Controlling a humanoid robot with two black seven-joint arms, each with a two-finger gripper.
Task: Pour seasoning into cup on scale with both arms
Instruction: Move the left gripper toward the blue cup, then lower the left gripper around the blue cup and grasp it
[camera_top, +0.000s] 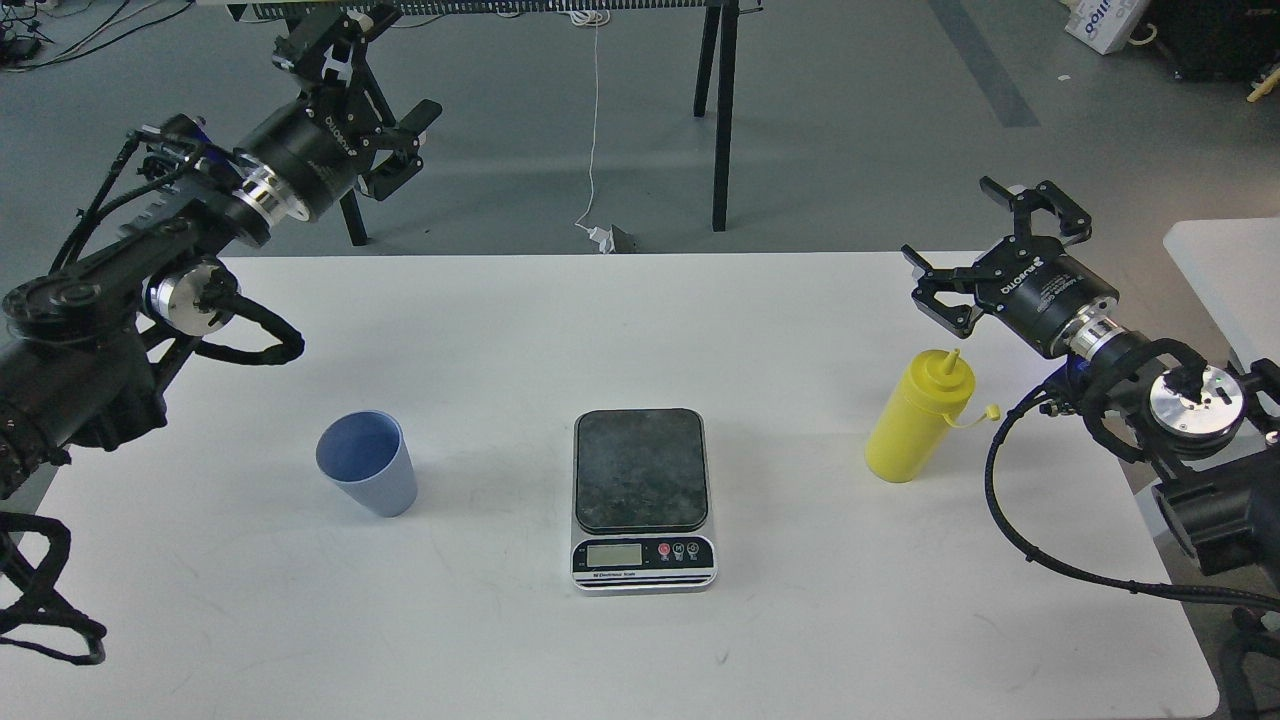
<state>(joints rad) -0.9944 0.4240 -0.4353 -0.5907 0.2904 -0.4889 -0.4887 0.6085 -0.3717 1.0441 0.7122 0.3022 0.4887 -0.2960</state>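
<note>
Three task items stand on the white tabletop (620, 330), none yet handled.

- Cup (366, 463): centre left of frame, upright, mouth up, well apart from the scale; not yet on the platform, so it likely moves first.
- Scale (642, 498): lower centre, platform bare, display toward the bottom edge.
- Seasoning bottle (917, 415): centre right, upright, long axis vertical leaning slightly right, nozzle up, tethered cap hanging right.
- Left gripper (372, 105): upper left, raised well above the cup, fingers spread, holding nothing.
- Right gripper (985, 243): right of frame, just above the bottle, fingers spread and empty, pointing level toward the table's back edge.
</note>
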